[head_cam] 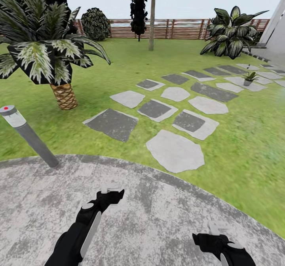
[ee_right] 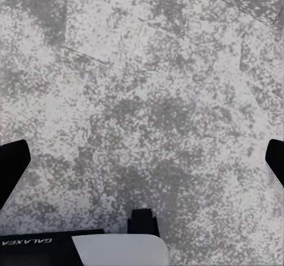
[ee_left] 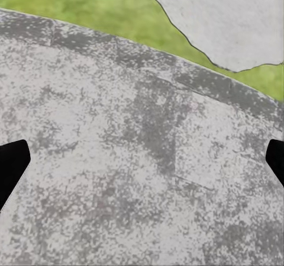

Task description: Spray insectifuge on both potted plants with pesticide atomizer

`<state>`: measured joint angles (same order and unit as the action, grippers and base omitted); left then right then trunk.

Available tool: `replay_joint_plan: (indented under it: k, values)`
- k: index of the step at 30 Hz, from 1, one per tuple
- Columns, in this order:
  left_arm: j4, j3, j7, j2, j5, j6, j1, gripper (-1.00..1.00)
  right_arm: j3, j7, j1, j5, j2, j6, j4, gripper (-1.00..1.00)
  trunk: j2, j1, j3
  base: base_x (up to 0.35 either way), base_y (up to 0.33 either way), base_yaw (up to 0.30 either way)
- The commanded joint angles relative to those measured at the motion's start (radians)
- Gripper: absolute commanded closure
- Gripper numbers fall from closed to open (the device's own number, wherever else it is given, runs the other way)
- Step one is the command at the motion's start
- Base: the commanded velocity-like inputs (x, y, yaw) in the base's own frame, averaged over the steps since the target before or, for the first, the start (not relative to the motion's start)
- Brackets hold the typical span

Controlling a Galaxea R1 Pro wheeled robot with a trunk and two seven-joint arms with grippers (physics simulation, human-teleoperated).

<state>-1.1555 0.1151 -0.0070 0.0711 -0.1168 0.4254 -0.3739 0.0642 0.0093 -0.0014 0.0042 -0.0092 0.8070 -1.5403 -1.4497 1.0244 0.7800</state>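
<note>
I am over grey paving (head_cam: pixel 158 214) at the edge of the garden lawn (head_cam: pixel 245 147). One potted plant (head_cam: pixel 249 77), a small olive-green rosette in a grey pot, stands far off on the stepping stones (head_cam: pixel 174 151) at the right. The pesticide atomizer is out of view. My left gripper (head_cam: pixel 111 189) (ee_left: pixel 142 162) hangs low over the paving, open, its dark fingertips (ee_left: pixel 12 165) wide apart with nothing between them. My right gripper (head_cam: pixel 219 227) (ee_right: pixel 142 165) is also open and empty above the paving, its fingertips (ee_right: pixel 12 165) spread just as wide.
A grey bollard light (head_cam: pixel 23 133) leans at the paving's left edge. A large striped-leaf palm (head_cam: pixel 43 56) stands behind it. A tree trunk (head_cam: pixel 152 21), a round bush (head_cam: pixel 95 24), a big leafy plant (head_cam: pixel 229 33) and a brown slatted fence (head_cam: pixel 178 29) line the back.
</note>
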Motion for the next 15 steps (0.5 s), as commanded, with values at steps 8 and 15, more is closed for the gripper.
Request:
replay_joint_plan:
  k: [8, 15]
  values:
    - [-0.001, 0.003, 0.002, 0.002, -0.009, 0.006, 0.000, -1.00, -0.001, 0.001, 0.000, 0.000, -0.003, 0.006, -0.001, -1.00, 0.000, 0.001, 0.001, 0.340, 0.000, 0.000]
    - [-0.001, 0.003, 0.002, 0.002, -0.009, 0.006, 0.000, -1.00, -0.001, 0.001, 0.000, 0.000, -0.003, 0.006, -0.001, -1.00, 0.000, 0.001, 0.001, 0.340, 0.000, -0.006]
